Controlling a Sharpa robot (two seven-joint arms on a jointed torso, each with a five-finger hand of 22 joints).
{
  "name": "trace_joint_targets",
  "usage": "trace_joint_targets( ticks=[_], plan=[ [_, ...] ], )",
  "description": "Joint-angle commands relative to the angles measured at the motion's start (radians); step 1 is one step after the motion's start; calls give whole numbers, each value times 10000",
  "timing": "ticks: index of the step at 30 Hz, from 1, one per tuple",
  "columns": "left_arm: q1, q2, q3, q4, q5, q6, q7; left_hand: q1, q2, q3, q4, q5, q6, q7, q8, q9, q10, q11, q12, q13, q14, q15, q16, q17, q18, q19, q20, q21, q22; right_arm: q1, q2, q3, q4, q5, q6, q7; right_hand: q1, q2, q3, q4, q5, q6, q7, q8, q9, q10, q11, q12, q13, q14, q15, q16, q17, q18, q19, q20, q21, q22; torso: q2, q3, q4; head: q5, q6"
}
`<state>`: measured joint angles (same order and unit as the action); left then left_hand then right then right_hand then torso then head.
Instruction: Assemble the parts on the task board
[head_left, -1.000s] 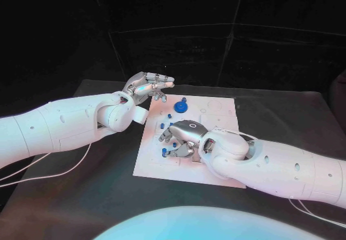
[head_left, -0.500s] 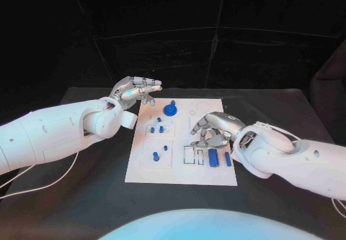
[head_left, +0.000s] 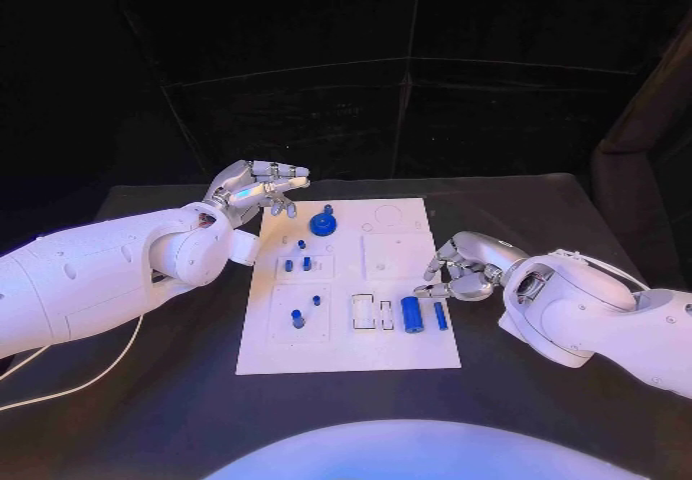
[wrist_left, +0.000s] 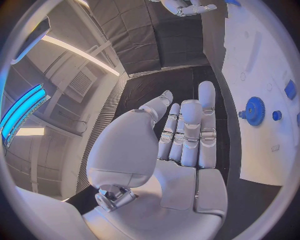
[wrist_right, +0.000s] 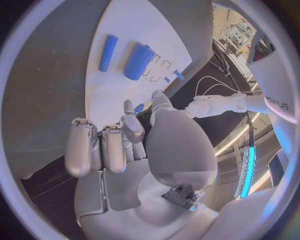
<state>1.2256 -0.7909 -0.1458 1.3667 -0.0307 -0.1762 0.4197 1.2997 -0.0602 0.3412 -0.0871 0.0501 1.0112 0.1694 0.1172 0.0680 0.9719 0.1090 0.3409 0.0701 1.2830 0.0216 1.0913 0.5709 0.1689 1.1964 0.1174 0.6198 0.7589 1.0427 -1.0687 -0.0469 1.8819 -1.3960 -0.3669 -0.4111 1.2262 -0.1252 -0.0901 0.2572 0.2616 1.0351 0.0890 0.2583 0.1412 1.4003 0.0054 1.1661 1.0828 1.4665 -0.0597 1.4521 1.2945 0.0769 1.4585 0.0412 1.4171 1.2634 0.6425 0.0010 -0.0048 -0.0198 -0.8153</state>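
While the flat white rectangular task board (head_left: 351, 335) lies mid-table with small blue parts (head_left: 413, 314) on it, the silver left hand (head_left: 257, 188) hovers off its far-left corner and the silver right hand (head_left: 464, 268) beside its right edge, both with loosely curled, parted fingers holding nothing.

A robotics lab or test cell: black curtain walls (head_left: 433, 110) hang behind both hands, a black cloth-covered table (head_left: 159, 400) lies beneath them, and beyond the left hand (wrist_left: 178, 145) run long ceiling strip lights (wrist_left: 81, 52) and a grey ventilation grille (wrist_left: 80, 84).
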Motion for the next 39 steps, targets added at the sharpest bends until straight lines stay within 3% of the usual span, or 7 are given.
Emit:
trace_joint_targets(
  ticks=[1,4,8,11,33,39],
  plan=[
    [12,-19,2,29,26,132,51,37,66,6,-41,31,-66,6,35,-1,-92,2,65,-9,-101,-4,-4,-10,137,60,35,-60,-11,-83,59,-1,62,-601,436,-968,-214,22,-224,228,-8,-84,9,76,40,88,30,307,384,605,-44,81,117,-171,62,14,70,50,-11,-16,2,-33,-7],
    [12,-33,-1,32,26,135,51,37,66,6,-41,31,-66,6,35,-1,-92,2,65,-9,-101,-4,-4,-10,137,60,35,-60,-11,-214,218,-3,34,-737,480,-1204,-361,24,-438,348,28,-117,8,164,95,129,29,585,746,609,-37,118,192,-174,66,18,86,81,-12,-23,45,-36,-12],
    [12,-46,-4,40,26,142,49,37,66,6,-41,31,-66,6,35,-1,-92,2,65,-9,-101,-4,-4,-10,137,60,35,-60,-11,-327,426,-5,-67,-827,508,-1379,-444,76,-615,359,209,-170,5,297,179,137,29,818,1090,614,-35,162,288,-179,68,29,103,114,-1,-10,48,-3,-9],
    [12,-56,-5,44,26,143,48,37,66,6,-41,31,-66,6,35,-1,-92,2,65,-9,-101,-4,-4,-10,137,60,35,-60,-11,-394,573,-7,-157,-859,593,-1466,-412,114,-654,354,416,-197,4,363,222,120,30,871,1195,614,-31,176,321,-185,76,32,122,151,-5,-25,39,10,-10],
    [11,-88,-9,55,26,180,21,37,66,6,-41,31,-66,6,35,-1,-92,2,65,-9,-101,-4,-4,-10,137,60,35,-60,-11,-638,1192,-10,-519,-1159,1529,-2131,-381,225,-703,341,370,-134,-36,571,361,128,4,1011,1436,632,-45,242,490,-199,87,29,159,236,-9,-35,49,58,-84],
    [11,-87,-9,58,26,185,11,25,73,-10,-37,30,-57,7,47,1,-112,5,77,-11,-102,0,6,-5,136,61,37,-69,-17,-725,1295,-10,-589,-1288,1598,-2275,31,573,-616,283,748,-144,-64,744,518,135,-22,1070,1596,644,-65,281,600,-205,86,15,175,273,-13,-42,39,74,-99]
  ],
)
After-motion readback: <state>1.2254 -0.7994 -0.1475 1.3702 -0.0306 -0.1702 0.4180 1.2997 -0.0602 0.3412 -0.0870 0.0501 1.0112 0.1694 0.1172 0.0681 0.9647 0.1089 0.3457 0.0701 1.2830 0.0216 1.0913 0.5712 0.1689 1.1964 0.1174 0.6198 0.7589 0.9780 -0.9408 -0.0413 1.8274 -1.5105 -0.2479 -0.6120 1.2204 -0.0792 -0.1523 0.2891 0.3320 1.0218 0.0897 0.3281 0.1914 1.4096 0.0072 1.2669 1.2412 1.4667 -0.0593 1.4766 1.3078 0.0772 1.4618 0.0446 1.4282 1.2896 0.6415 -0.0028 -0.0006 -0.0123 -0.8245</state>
